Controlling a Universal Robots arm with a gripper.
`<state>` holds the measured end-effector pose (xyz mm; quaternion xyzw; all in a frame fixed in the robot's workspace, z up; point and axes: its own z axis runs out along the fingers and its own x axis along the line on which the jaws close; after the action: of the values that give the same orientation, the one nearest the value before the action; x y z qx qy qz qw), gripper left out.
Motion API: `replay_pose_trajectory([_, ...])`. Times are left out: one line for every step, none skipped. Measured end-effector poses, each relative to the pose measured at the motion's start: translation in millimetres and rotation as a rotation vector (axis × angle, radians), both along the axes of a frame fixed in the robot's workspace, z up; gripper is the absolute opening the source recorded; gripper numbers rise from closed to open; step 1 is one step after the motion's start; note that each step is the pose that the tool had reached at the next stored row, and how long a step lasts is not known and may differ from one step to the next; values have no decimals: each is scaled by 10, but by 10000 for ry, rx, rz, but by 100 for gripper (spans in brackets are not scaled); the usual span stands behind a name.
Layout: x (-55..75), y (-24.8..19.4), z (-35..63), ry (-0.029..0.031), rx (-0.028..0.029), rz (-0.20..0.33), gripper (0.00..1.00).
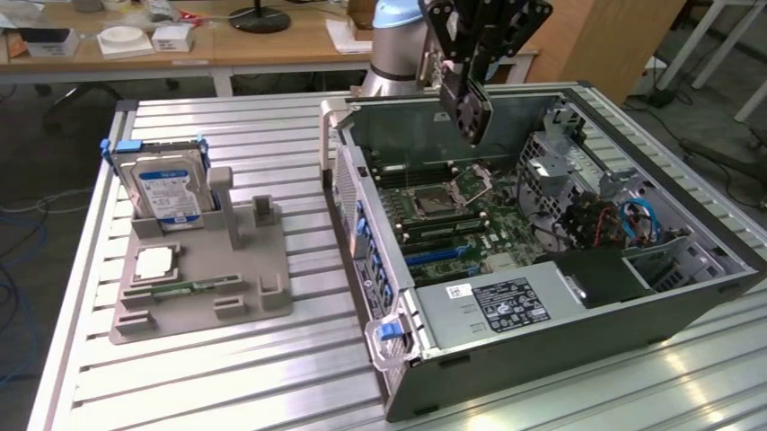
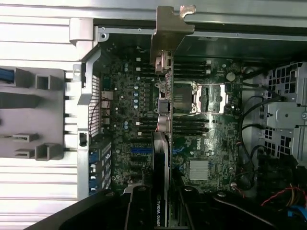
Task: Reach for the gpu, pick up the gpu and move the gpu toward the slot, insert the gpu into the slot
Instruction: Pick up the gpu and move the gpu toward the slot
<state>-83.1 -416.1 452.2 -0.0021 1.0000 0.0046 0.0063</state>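
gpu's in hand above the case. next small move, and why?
Probably carry the gpu across toward the blue slot before going down. The gripper holds it clamped above the open case, seemingly over the processor socket end of the board. The slot lies nearer the power supply, so they aren't lined up.

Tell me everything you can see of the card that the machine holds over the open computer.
The gpu is a thin, flat, dark card, held on edge by the gripper, which is shut on it. It hangs above the green motherboard inside the open computer case, apparently touching nothing else. The wrist view sees it edge-on: a silver metal bracket at one end, white NVIDIA lettering on its black side. It is not yet plugged into the board.
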Motion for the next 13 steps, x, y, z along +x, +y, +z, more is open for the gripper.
replay_pose_trajectory([26,0,-4,8,1,-1,26])
replay_pose_trajectory([51,0,-7,10,1,-3,26])
replay_pose_trajectory([79,0,-8,11,2,-3,26])
replay_pose_trajectory([112,0,-8,12,1,-2,26])
replay_pose_trajectory([145,0,-9,12,0,-1,26])
replay_pose_trajectory([178,0,-10,12,1,-2,26])
replay_pose_trajectory([209,0,-11,12,0,-3,26])
replay_pose_trajectory([230,0,-12,12,1,-3,26])
replay_pose_trajectory([248,0,-13,12,1,-2,26])
replay_pose_trajectory([269,0,-14,11,2,-1,26])
replay_pose_trajectory([292,0,-14,12,0,-2,26])
replay_pose_trajectory([317,0,-15,12,0,-3,26])
replay_pose_trajectory([346,0,-16,12,1,-3,26])
